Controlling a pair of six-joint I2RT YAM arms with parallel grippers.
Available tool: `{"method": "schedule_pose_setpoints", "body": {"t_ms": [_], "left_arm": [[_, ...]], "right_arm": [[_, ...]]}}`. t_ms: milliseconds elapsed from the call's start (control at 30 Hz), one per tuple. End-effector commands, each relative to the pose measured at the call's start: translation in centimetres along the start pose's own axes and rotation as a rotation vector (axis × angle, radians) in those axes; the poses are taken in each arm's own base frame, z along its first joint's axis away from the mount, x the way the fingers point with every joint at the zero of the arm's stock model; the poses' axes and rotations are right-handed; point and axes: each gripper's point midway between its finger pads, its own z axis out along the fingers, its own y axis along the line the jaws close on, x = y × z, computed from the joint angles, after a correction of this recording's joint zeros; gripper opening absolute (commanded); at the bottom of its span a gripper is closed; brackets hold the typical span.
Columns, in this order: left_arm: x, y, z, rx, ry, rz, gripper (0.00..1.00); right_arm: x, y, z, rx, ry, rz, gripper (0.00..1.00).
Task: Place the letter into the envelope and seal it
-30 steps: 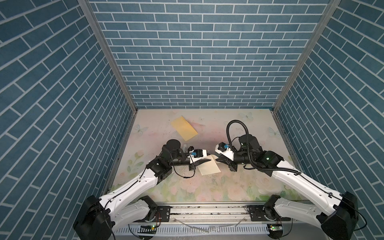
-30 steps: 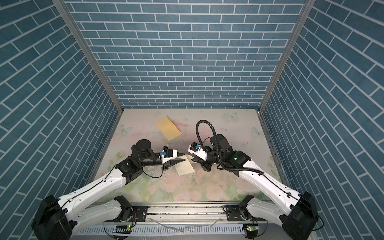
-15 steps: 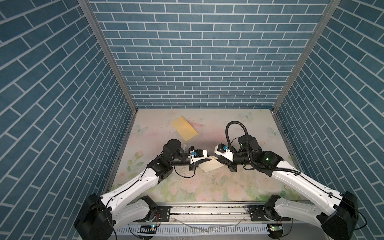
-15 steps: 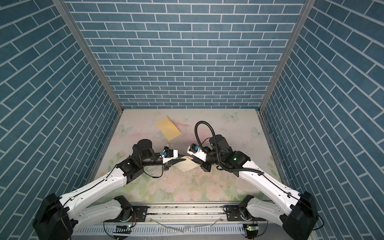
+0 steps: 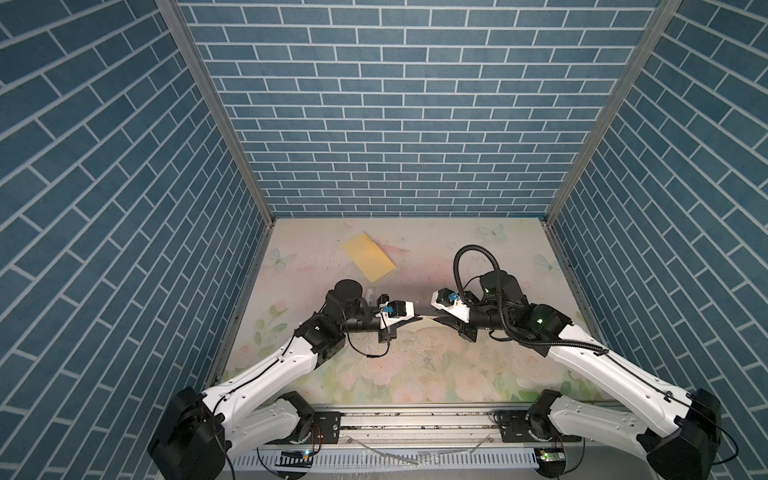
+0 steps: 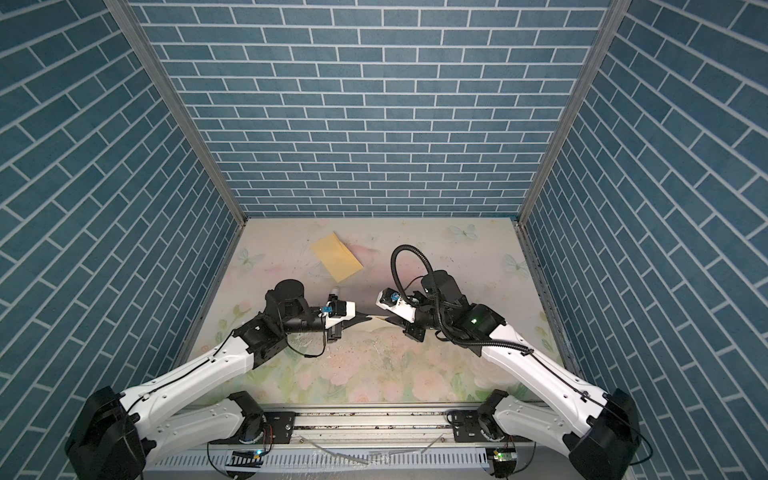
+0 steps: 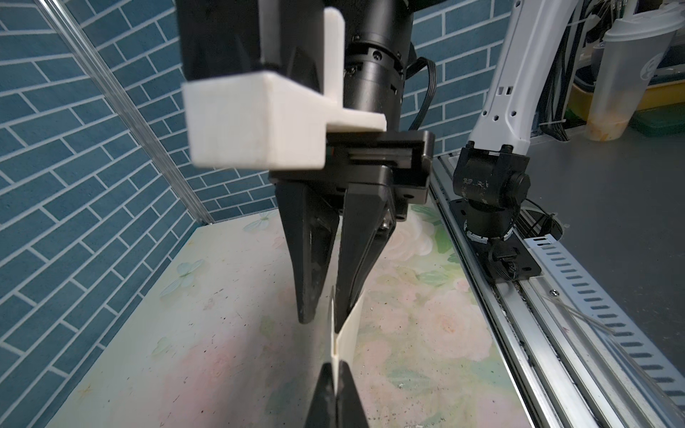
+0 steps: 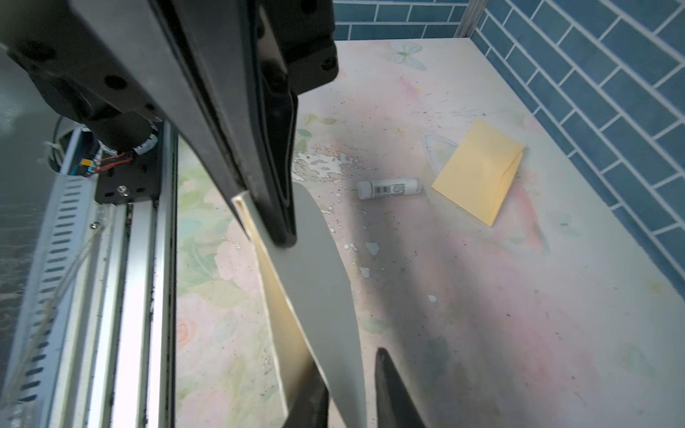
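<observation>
Two grippers: met tip to tip above the floral tabletop (image 5: 415, 374), with the envelope (image 8: 318, 296) held clear of the surface between them.
Hidden: the envelope's border and print cannot be made out in any view. In both top views only a pale sliver of it is seen between the black fingertips.
Cut off: the left gripper (image 7: 335, 385) is cropped by the frame edge in its own wrist view, so only its tips are shown. The white glue stick (image 8: 389, 187) is seen in both top views only as a small stub beside the left arm.
Changed: a second ago the envelope was seen from above as a broad pale sheet below the grippers, and it is now turned almost edge-on. The left fingers, parted then, have been brought together. The right fingers, clamped then, have been eased apart. The letter (image 5: 368, 259) has not been moved.
Left gripper: pinched tight on the envelope's edge.
Right gripper (image 7: 323, 320): fingers stood slightly apart, with the envelope's edge lying between them against one finger.
Envelope: pale beige, with its layers seen at the edge and its shaded face curved.
Letter: plain yellow, laid flat and askew toward the back wall, well apart from both grippers. Its fold is faintly seen, and the glue stick lies near it.
</observation>
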Motion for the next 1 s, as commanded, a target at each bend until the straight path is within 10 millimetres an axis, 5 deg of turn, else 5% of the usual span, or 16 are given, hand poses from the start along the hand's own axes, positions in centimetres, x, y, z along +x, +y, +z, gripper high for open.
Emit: {"method": "schedule_pose_setpoints", "body": {"t_ms": [0,200,467,667,967], "left_arm": [[0.6,-0.3,-0.1,-0.005,0.010,0.012,0.00],[1.4,0.1,0.1,-0.017,0.049,-0.007,0.00],[1.1,0.5,0.4,-0.022,0.035,-0.037,0.00],[0.7,0.6,0.3,-0.030,0.015,-0.031,0.00],[0.4,0.7,0.5,-0.024,-0.003,-0.038,0.00]], "right_arm": [[0.6,-1.1,-2.3,0.118,0.046,-0.064,0.31],[-1.4,0.0,-4.7,0.101,-0.033,-0.083,0.51],[-3.8,1.0,-1.9,-0.074,-0.074,-0.040,0.61],[-3.9,1.2,-0.1,-0.108,-0.065,-0.045,0.58],[-3.6,1.4,1.5,-0.128,-0.039,-0.051,0.34]]}}
